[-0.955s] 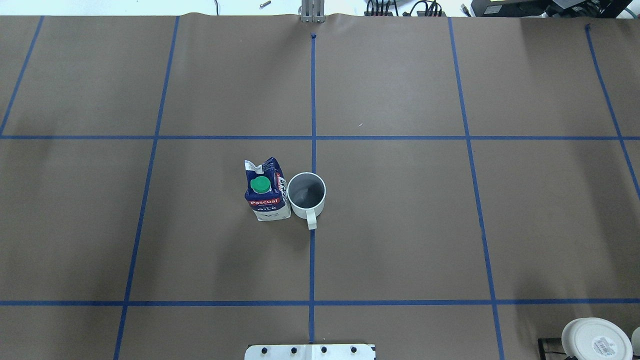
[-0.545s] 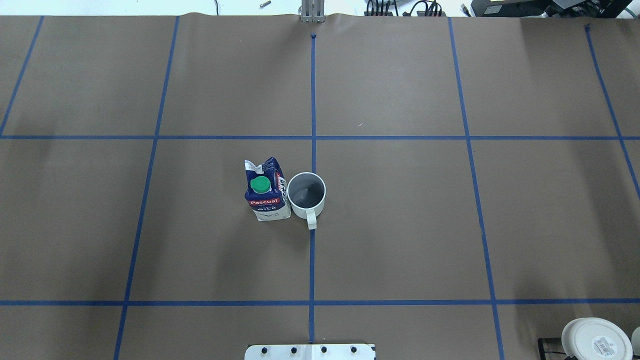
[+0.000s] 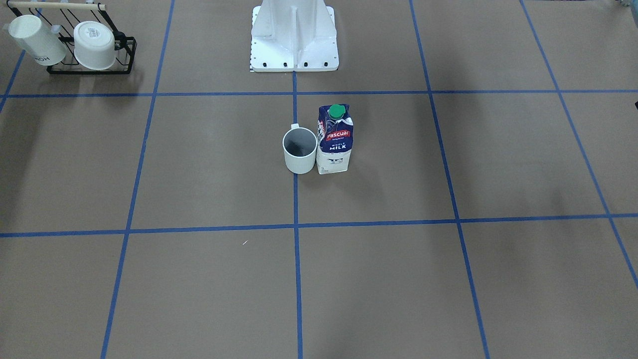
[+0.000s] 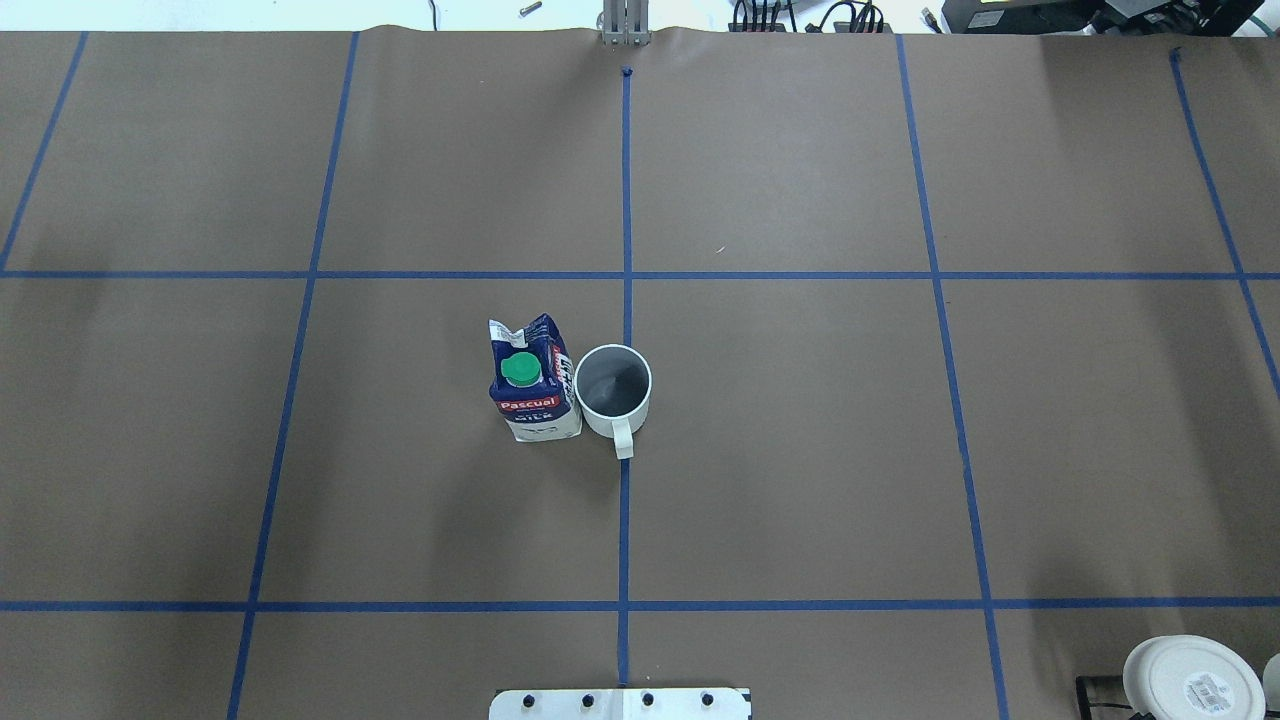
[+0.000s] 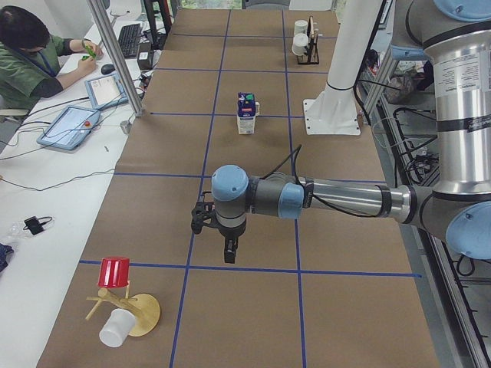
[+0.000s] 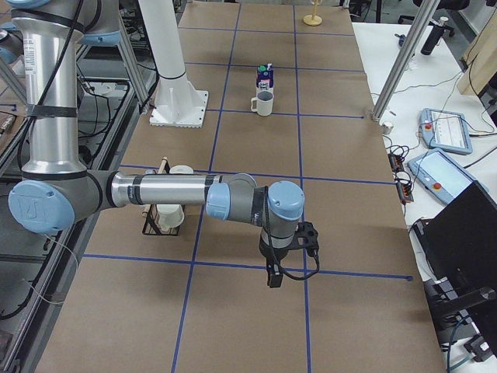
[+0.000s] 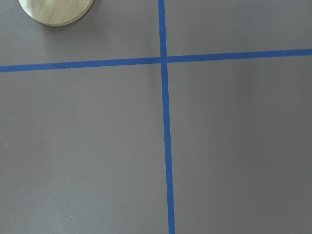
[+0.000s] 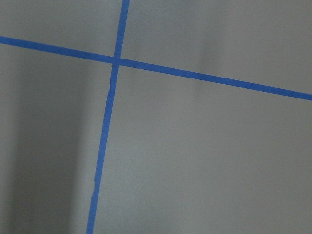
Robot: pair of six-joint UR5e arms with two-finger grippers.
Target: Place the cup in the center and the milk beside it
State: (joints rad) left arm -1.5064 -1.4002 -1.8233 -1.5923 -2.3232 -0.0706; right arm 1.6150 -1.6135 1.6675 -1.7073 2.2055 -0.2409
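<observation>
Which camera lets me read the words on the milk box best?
The exterior front-facing view: the milk stands with its label toward that camera, so "Pascual" and "MILK" read clearly. The overhead view shows mostly its green cap and top. Both side views show it small and far away. The wrist cameras miss it.

Overhead view: high above robot base (image 4: pixel 620 703), facing forward and down on surface (image 4: pixel 800 450). Front view: opposite side, steep, that base at top. Both share cup (image 4: pixel 613 390) and milk (image 4: pixel 533 385) at mid-grid. Side views: each end, looking along surface. Wrist views: close, facing down, each on a tape crossing (image 7: pixel 163 59).
</observation>
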